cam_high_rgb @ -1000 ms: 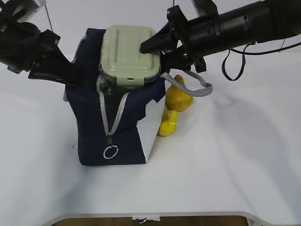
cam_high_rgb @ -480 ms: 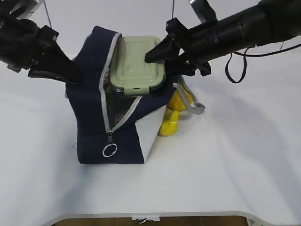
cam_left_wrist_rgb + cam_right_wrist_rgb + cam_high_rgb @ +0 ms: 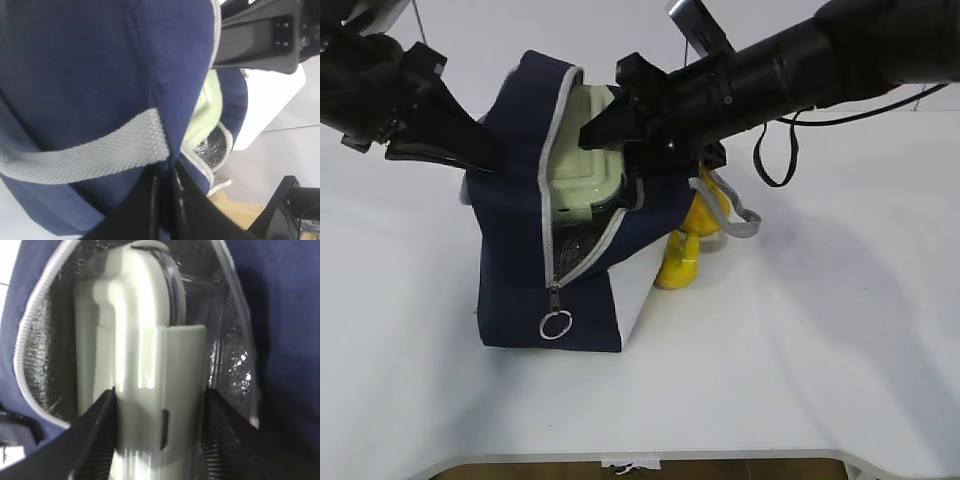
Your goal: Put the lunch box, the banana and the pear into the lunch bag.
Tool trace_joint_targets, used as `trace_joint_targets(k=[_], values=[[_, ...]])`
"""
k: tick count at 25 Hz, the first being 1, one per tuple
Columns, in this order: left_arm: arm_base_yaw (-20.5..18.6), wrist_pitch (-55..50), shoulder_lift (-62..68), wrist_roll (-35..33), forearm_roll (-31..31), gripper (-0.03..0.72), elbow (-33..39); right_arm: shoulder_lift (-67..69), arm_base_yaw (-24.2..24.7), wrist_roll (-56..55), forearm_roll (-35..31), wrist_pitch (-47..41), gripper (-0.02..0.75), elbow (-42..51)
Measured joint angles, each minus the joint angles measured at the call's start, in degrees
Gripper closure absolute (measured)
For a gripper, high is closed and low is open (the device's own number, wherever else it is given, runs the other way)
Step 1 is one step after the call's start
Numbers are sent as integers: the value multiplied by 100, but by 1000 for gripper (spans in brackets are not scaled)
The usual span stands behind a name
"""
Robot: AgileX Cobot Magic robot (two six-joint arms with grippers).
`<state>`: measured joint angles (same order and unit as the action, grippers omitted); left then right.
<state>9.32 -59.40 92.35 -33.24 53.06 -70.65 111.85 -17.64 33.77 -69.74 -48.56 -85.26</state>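
The navy lunch bag [image 3: 520,240] stands on the table with its zipper open. My right gripper [image 3: 605,125] is shut on the sage-green lunch box [image 3: 582,165], which is tilted on edge and half inside the bag's mouth. In the right wrist view the lunch box [image 3: 135,365] sits between the fingers [image 3: 92,440], with silver lining around it. My left gripper [image 3: 167,197] is shut on the bag's blue fabric [image 3: 100,75] below a grey webbing handle [image 3: 85,155], holding the left side up. The banana [image 3: 677,265] and the pear [image 3: 705,215] lie behind the bag's right side, partly hidden.
A metal ring pull [image 3: 556,324] hangs at the bag's lower front. A grey handle loop [image 3: 735,215] droops over the pear. The white table [image 3: 800,330] stretches to the right and front; its front edge is near the bottom of the exterior view.
My right gripper has moved left and down, tipping the lunch box from flat on top of the bag to on edge inside the opening. The left gripper has kept holding the bag's left side up.
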Motion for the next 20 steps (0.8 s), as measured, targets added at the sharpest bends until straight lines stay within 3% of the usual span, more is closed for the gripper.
trace_joint_targets(k=[8, 20], values=[[0, -56, 0, 0, -213, 692, 0, 281, -128, 166, -46, 582, 363, -34], [0, -109, 0, 0, -458, 692, 0, 1424, -129, 125, -108, 442, 363, -839]])
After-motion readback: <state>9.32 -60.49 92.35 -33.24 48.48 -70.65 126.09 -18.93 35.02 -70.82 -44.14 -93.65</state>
